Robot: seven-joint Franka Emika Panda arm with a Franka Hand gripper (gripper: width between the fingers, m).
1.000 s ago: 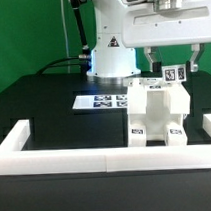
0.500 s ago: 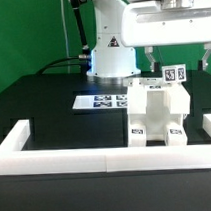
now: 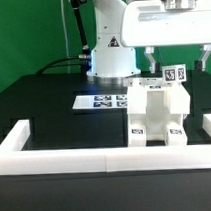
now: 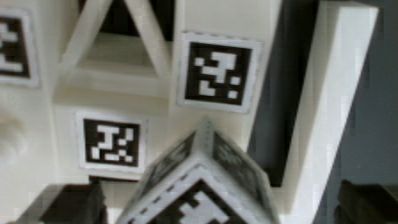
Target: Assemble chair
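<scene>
The chair stands as a white blocky assembly with black-and-white tags, just behind the front barrier wall. A small tagged part sits on its top at the exterior view's right. My gripper hangs right over that part and is open, with one finger on each side and clear of it. In the wrist view the tagged part lies between my dark fingers, and the chair's tagged white panels fill the picture beyond it.
The marker board lies flat on the black table behind the chair. A low white barrier wall runs along the front with short side arms. The robot base stands at the back.
My fingers have spread wider above the small tagged part on top of the chair. The chair has not moved.
</scene>
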